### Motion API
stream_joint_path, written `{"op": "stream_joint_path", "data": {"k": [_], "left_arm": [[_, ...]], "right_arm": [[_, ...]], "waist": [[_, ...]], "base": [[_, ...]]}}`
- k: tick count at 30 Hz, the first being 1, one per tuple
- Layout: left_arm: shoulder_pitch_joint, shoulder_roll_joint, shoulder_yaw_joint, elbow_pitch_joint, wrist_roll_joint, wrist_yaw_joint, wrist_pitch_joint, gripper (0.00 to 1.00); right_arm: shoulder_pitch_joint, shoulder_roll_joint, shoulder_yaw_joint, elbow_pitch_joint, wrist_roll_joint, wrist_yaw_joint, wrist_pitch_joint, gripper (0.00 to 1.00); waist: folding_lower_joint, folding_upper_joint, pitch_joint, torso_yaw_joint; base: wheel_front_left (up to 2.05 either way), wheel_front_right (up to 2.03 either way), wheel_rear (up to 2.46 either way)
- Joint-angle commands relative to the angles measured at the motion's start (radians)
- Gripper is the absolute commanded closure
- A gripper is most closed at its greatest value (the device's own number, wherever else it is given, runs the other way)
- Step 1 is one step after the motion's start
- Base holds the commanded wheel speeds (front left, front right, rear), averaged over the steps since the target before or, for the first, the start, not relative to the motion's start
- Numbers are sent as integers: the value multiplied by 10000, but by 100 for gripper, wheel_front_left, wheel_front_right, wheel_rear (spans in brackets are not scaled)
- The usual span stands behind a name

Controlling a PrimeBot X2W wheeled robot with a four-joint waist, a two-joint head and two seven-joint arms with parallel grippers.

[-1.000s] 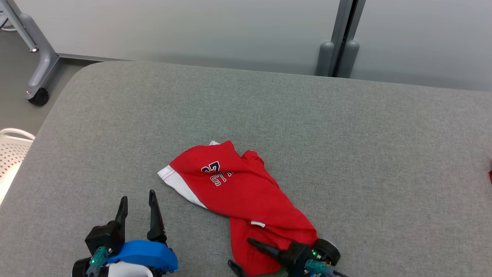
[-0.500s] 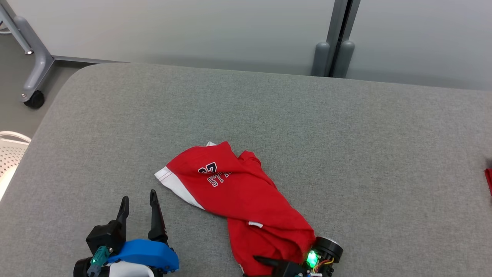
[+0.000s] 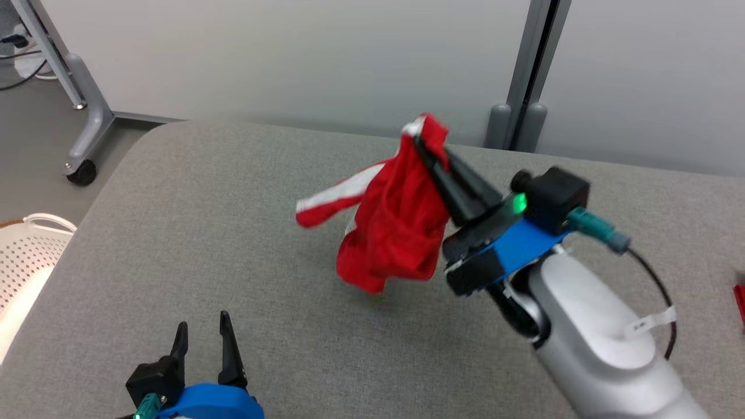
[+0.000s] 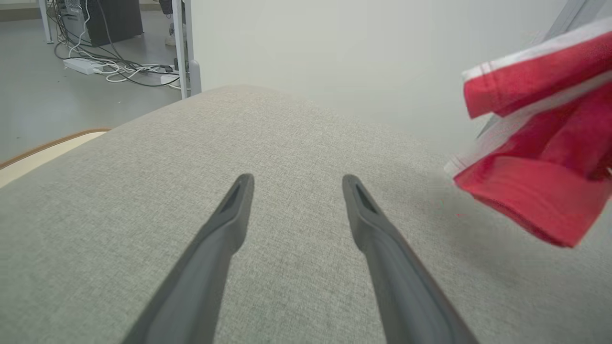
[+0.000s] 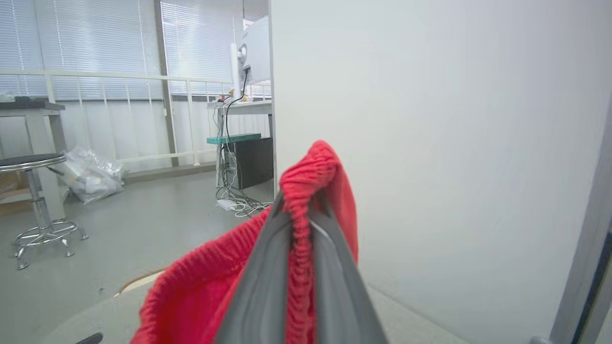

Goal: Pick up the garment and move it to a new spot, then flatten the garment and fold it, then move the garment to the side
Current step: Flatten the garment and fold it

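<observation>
The right gripper (image 3: 417, 141) is clamping its fingers together on a ribbed red edge of the garment (image 3: 396, 233) and is holding it in the air above the middle of the grey table (image 3: 233, 192). The garment is hanging bunched below the fingertips, clear of the surface, with a white-trimmed part sticking out toward the robot's left. The left gripper (image 3: 202, 323) is hovering low by the table's near edge, fingers spread apart, well apart from the garment. Beside the table's left side a white perforated basket (image 3: 26, 244) is standing; what it is holding cannot be told.
</observation>
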Motion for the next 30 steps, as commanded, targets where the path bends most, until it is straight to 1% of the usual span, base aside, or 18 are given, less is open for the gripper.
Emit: {"op": "stream_joint_path", "data": {"k": [1,2,3,6,8,11,13,14,18,22,27,30], "left_arm": [[79,-3,-46,14,-41,-37,3,0],[108,-3,-105,10,-65,-7,3,0],[108,-3,-105,10,-65,-7,3,0],[241,-2,-131,-22,-142,55,3,0],[325,-2,-83,-18,-150,59,3,0],[374,-3,-39,-44,-227,43,3,0],[378,-6,-74,-29,-232,16,3,0],[374,3,-62,-38,-255,35,3,0],[309,0,-149,-45,-294,61,3,0],[162,0,-207,-2,-292,34,3,0],[78,0,-381,62,-269,9,3,0],[130,0,-396,105,-256,6,3,0]], "right_arm": [[-343,-101,-523,-78,63,1,-51,100],[-471,-152,-858,-47,141,1,-51,100],[-471,-152,-858,-47,141,1,-51,100],[-767,-398,-1669,158,119,1,-49,100],[-925,-558,-2398,377,126,1,-52,100],[-1102,-771,-3414,914,-297,2,-49,100],[-1231,-838,-3752,1278,-615,2,-49,100],[-1287,-752,-3840,1407,-656,2,-51,100],[-1375,-623,-3674,1644,-801,2,-51,100],[-1507,-377,-3404,1685,-792,2,-51,100],[-1670,-96,-2818,1453,-440,2,-52,100],[-1762,180,-2506,1191,38,2,-51,100]], "waist": [[1,1,-195,-47],[1,1,-271,-48],[1,1,-271,-48],[1,1,-466,-77],[1,1,-564,-164],[1,1,-615,-356],[1,1,-609,-470],[1,1,-606,-540],[1,1,-555,-767],[1,1,-488,-838],[1,1,-450,-692],[1,1,-481,-565]], "base": [[0,0,0],[0,0,0],[0,0,0],[0,0,0],[0,0,0],[0,0,0],[0,0,0],[0,0,0],[0,0,0],[0,0,0],[0,0,0],[0,0,0]]}}
